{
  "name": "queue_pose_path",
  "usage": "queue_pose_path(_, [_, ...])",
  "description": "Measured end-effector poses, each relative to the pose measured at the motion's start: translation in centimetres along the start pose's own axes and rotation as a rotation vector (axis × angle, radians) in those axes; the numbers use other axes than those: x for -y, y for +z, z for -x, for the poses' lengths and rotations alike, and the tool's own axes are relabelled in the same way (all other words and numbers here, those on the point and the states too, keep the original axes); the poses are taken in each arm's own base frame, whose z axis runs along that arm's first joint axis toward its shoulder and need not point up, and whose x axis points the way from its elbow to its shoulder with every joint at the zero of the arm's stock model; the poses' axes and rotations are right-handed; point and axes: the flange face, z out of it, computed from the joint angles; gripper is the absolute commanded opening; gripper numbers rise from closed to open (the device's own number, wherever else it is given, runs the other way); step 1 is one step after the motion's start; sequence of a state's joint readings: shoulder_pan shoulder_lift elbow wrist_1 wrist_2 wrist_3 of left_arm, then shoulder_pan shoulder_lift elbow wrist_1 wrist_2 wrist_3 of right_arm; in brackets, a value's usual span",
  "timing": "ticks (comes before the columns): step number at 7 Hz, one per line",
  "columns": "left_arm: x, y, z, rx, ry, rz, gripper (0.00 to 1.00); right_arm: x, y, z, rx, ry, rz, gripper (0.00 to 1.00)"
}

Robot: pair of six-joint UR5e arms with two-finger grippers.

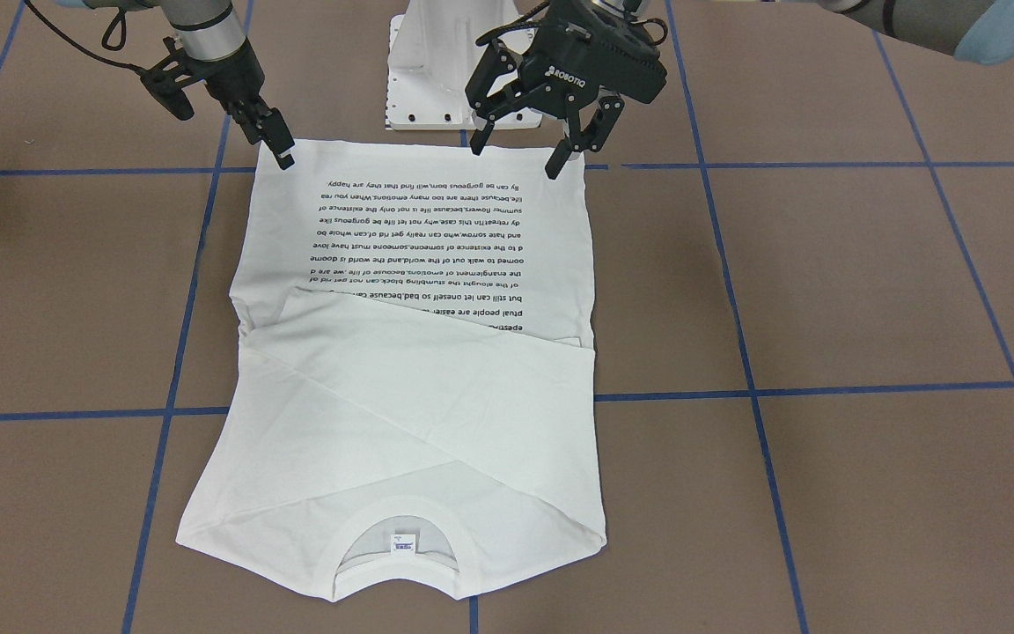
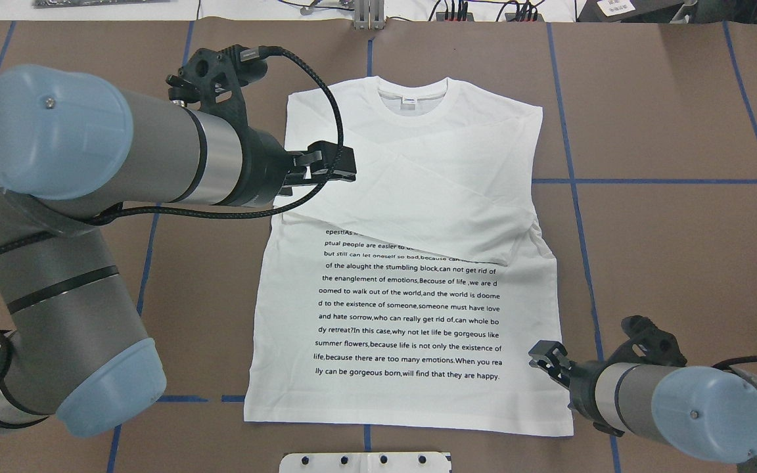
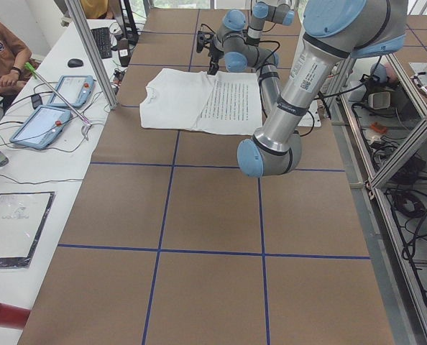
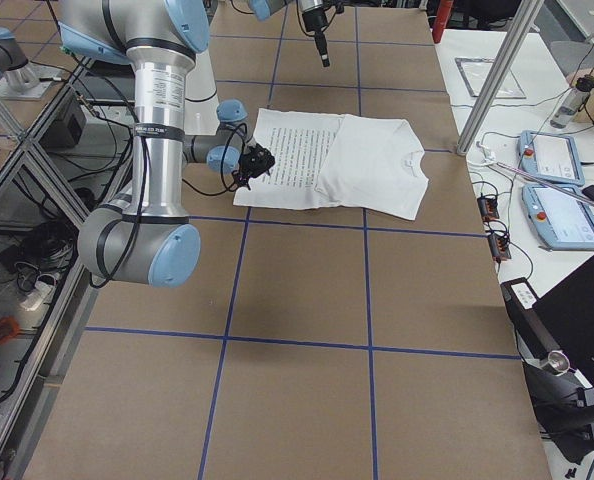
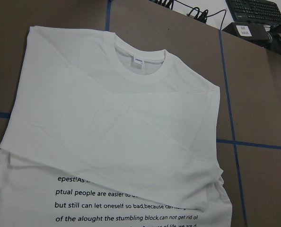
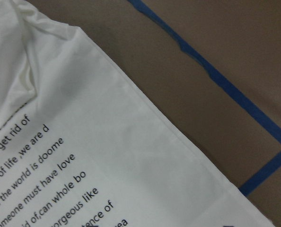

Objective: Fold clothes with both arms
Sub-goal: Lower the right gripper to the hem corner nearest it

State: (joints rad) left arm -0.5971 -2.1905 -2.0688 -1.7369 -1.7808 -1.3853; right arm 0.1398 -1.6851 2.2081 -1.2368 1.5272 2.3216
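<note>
**One Shirt Flat on the Table, Two Pincers Spread**

Readable first: "ROBOTIQ" in white on the black body of the left gripper point(image 1: 514, 157), in the front-facing view. On the shirt point(image 2: 418, 197), twelve black printed lines point(image 2: 411, 309) by count in the overhead view, the top three partly hidden under a folded sleeve point(image 2: 431, 217). Legible in full among them: "of the alought the stumbling block,can not get rid of", "d to the existence of someone,someone must have love", and last, nearest the hem, "lly can be gorgeous born,will find that they are happy." Inside the collar point(image 2: 412, 120), one small neck label point(image 2: 410, 100), white with blue, too small to read.

By count: one white shirt with two sleeves, a left arm point(image 2: 122, 154) and a right arm point(image 2: 667, 404), two grippers, one white pedestal point(image 1: 437, 79).

Shirt flat and print up in the middle of the brown table point(image 2: 667, 263) with its blue tape grid. Collar at the far end, hem at the near end just beside the pedestal. Both sleeves folded in across the chest, one over the other.

Left gripper raised well above the table on the shirt's left side, clear of the cloth, fingers spread wide, nothing held. Right gripper point(image 2: 547, 359) low at the shirt's right edge, close to the near hem corner, fingers parted, nothing between them; contact with the cloth impossible to tell.
</note>
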Motion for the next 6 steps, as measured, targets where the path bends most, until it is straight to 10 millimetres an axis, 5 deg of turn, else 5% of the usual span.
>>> queue_pose_path(6, [-0.1,0.5,0.9,0.018,-0.012,-0.005,0.95,-2.5,3.3,-4.9,-0.093,-0.046,-0.016,0.83])
